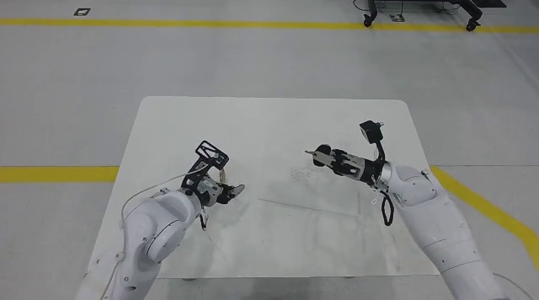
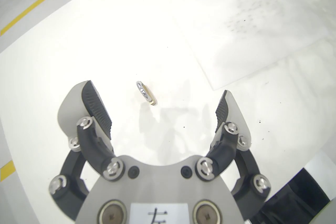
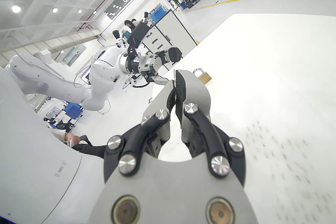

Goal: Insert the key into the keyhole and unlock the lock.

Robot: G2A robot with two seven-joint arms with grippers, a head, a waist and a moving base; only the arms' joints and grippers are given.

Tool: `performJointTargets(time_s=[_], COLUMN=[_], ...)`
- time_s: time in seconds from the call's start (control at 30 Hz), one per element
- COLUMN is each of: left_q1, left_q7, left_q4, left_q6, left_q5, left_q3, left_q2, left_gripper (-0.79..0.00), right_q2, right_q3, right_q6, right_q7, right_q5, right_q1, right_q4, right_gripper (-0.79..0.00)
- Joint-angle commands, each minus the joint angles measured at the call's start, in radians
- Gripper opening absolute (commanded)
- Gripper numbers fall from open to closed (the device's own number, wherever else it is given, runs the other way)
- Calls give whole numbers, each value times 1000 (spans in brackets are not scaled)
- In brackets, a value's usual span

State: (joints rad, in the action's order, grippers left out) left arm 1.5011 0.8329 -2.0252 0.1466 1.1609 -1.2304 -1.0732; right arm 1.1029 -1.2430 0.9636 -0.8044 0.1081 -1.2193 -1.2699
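The task seems to be at an early stage: a small brass padlock [image 2: 146, 93] lies alone on the white tabletop [image 2: 183, 12], its shackle apparently closed and nothing inserted, so both the insertion and the turn look left to do. The padlock sits just ahead of the left pincer [image 1: 236, 190], in line with the gap between its fingers and untouched. That pincer is spread wide and holds nothing. The right pincer [image 3: 176, 78] is pressed closed, well away from the padlock; a thin sliver at its tip may be the key [image 3: 174, 72], though this is uncertain
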Motion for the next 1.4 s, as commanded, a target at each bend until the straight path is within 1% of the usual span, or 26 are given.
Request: performJointTargets(time_s=[0.0,0.07,0.17,0.3,0.43,0.5,0.97,1.03,1.07,1.1,1.17,1.37], left_q1=[-12,-23,-33,-46,-59,-65,-102,-108,-111,-113,-116,-120], left_q7=[6,6,0,0,-21,-26,-36,-31,-30,-29,-30,-19], left_q4=[27,48,74,106,136,149,212,214,215,216,218,223], left_q6=[-20,-38,-51,-59,-70,-71,-87,-86,-86,-86,-87,-83], left_q5=[8,16,32,49,59,63,78,79,80,81,82,98], left_q3=[22,33,42,55,62,63,80,87,90,92,94,100], left_q2=[-4,-7,-10,-13,-17,-18,-30,-32,-33,-34,-35,-38], left_gripper=[-166,-179,-163,-209,-369,-400,-483,-542,-591,-677,-785,-785], right_q2=[0,0,0,0,0,0,0,0,0,0,0,0], right_q3=[0,0,0,0,0,0,0,0,0,0,0,0], right_q6=[0,0,0,0,0,0,0,0,0,0,0,0], right_q7=[0,0,0,0,0,0,0,0,0,0,0,0], right_q5=[0,0,0,0,0,0,0,0,0,0,0,0], right_q1=[0,0,0,0,0,0,0,0,0,0,0,0], right_q4=[0,0,0,0,0,0,0,0,0,0,0,0], right_gripper=[-785,-785,-785,-785,-785,-785,-785,-785,-785,-785,-785,-785])
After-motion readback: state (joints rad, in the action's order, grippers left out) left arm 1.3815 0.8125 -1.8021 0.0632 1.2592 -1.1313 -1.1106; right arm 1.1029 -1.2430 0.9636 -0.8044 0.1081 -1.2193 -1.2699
